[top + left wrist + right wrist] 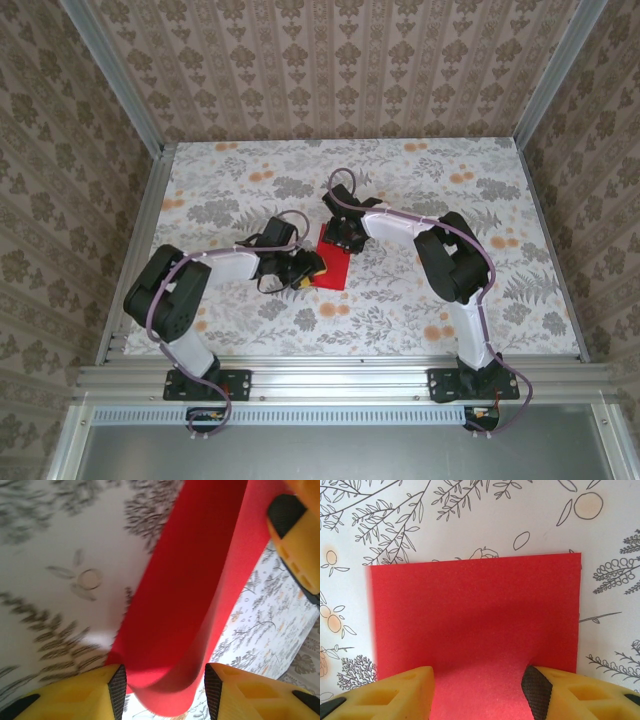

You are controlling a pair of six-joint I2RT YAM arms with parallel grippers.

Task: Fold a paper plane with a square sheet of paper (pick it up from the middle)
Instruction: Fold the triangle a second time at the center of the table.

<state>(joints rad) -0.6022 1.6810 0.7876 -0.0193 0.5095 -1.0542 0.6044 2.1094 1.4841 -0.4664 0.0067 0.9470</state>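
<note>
red paper (475, 615) humps inside left claw (165, 685), lies flat under right claw (477, 680); cannot tell whether either grips.

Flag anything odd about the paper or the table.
The square sheet of paper is not flat: in the left wrist view it humps up in a rounded curl between the fingers of the left end effector. Under the right end effector it lies flat, edges straight. No tear or spill shows.
</note>
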